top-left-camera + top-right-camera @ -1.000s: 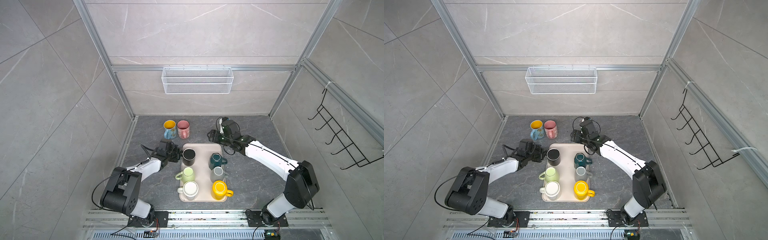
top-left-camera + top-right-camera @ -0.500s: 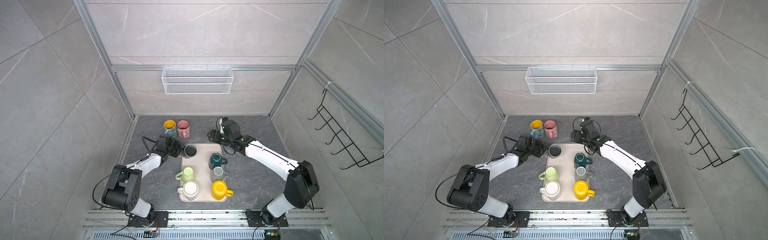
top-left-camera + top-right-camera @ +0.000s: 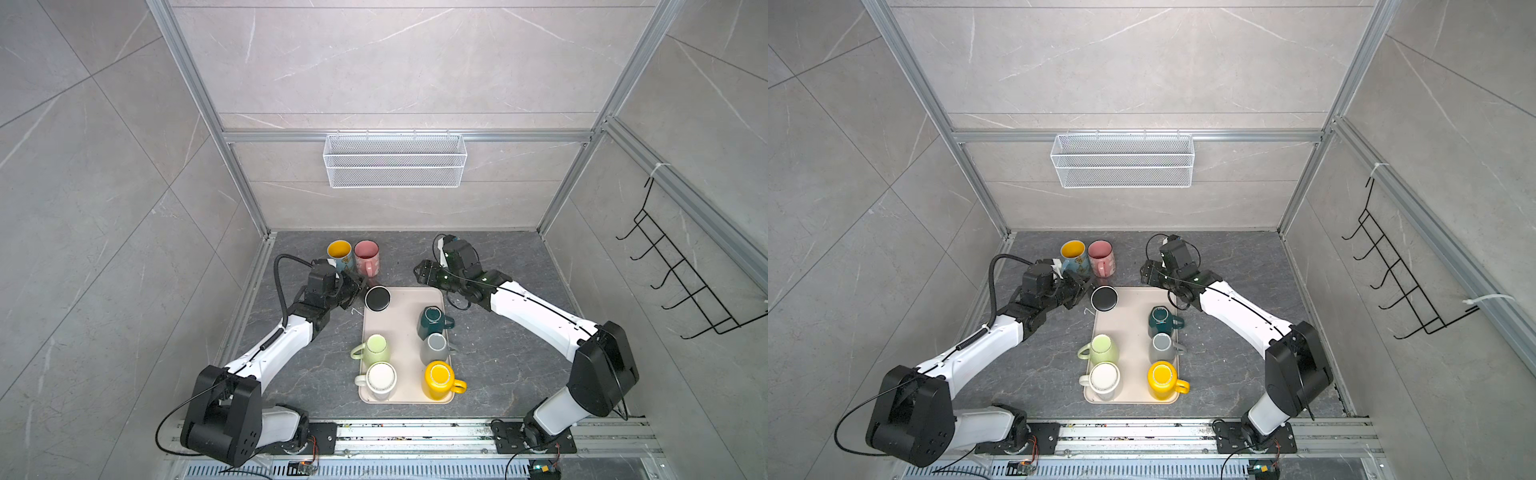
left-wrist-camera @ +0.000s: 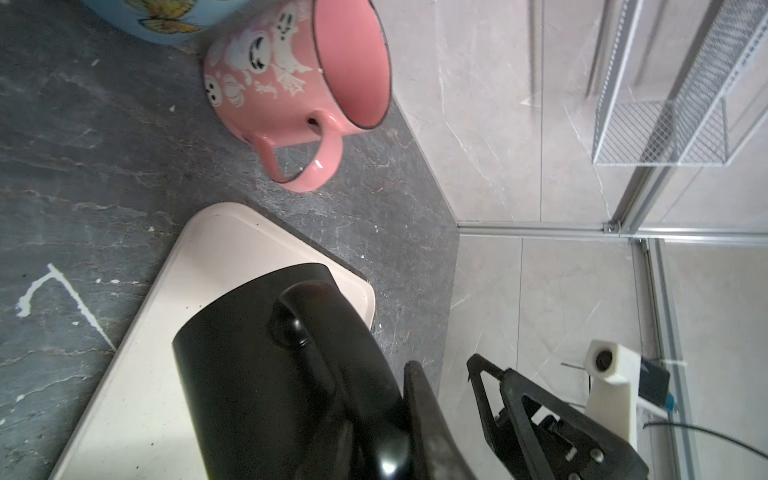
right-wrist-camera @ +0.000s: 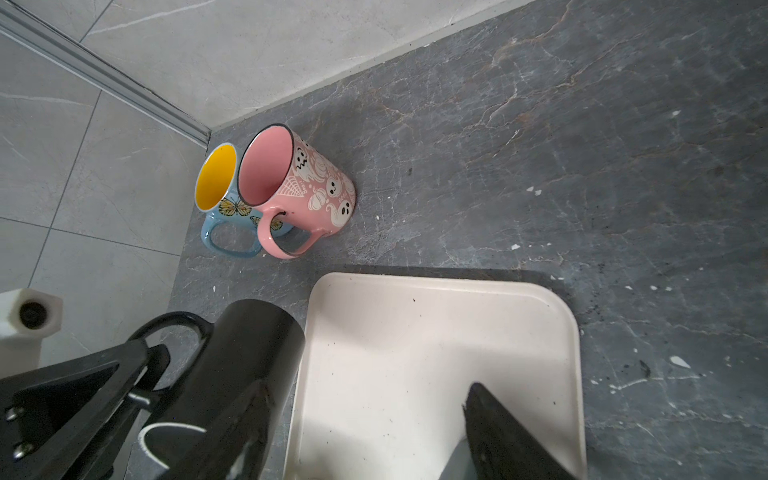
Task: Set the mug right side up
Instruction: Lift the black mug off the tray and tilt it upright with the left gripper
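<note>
A black mug [image 3: 377, 298] sits at the far left corner of the beige tray [image 3: 401, 320]. Both top views show it end-on, as a dark disc with a pale rim [image 3: 1104, 298]. My left gripper [image 3: 359, 289] is shut on its handle [image 4: 316, 332], which the left wrist view shows pinched between the fingers [image 4: 419, 407]. In the right wrist view the mug [image 5: 249, 365] overhangs the tray's edge [image 5: 307, 332]. I cannot tell whether its mouth or base faces up. My right gripper [image 3: 419, 272] hangs open over the tray's far right corner, holding nothing [image 5: 370, 419].
Several mugs stand bottom-up on the tray: teal [image 3: 432, 322], grey [image 3: 434, 348], yellow [image 3: 440, 379], green [image 3: 376, 350] and white [image 3: 380, 380]. A pink mug [image 3: 366, 257] and a blue mug with a yellow inside [image 3: 340, 254] stand upright behind the tray. A wire basket [image 3: 395, 160] hangs on the back wall.
My left gripper has carried the black mug toward the tray's far left corner. The right arm has stayed in place, its jaws slightly narrower.
</note>
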You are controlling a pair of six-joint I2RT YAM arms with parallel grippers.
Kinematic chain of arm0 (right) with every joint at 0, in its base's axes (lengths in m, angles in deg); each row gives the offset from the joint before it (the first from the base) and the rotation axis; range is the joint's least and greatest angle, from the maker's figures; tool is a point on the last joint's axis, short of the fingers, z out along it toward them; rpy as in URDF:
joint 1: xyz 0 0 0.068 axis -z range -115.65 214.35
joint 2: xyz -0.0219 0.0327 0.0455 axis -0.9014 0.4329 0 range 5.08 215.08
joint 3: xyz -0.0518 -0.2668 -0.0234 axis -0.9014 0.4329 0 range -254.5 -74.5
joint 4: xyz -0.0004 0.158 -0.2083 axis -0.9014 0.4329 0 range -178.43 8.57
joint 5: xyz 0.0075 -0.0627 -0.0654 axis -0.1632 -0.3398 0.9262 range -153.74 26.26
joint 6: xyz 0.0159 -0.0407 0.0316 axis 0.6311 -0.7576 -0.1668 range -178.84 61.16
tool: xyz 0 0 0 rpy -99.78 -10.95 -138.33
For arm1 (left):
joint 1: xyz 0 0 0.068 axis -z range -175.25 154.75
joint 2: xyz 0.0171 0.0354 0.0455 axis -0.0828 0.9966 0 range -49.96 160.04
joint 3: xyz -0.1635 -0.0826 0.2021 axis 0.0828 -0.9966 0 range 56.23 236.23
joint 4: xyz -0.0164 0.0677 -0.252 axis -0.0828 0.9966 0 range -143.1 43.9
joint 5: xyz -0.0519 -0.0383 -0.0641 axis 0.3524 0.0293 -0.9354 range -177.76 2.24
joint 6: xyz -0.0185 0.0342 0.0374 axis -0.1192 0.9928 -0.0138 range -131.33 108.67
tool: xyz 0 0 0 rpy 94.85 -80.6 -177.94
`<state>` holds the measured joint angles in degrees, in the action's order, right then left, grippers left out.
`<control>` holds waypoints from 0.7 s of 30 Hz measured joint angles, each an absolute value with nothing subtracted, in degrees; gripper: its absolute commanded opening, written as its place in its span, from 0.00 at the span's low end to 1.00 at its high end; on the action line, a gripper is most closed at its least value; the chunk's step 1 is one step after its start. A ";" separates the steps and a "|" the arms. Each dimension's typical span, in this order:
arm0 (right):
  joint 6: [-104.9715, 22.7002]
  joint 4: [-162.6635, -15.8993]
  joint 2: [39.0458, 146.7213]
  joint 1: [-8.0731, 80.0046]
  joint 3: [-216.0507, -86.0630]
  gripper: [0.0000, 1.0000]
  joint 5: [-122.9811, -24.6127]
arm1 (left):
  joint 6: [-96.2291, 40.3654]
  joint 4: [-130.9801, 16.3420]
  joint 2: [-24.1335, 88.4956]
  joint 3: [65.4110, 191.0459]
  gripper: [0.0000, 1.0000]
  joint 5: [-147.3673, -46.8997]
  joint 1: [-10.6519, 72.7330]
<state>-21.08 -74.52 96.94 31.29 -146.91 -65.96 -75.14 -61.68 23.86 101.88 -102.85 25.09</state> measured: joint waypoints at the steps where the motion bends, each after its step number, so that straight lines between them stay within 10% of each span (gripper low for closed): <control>1: -21.08 -74.52 96.94 31.29 -146.91 0.71 -66.18 | -73.37 -61.70 23.31 101.85 0.00 -102.85 25.55; 21: -21.49 -72.22 96.94 31.29 -147.45 0.60 -69.18 | -34.29 -68.96 9.37 93.22 0.00 -87.51 40.28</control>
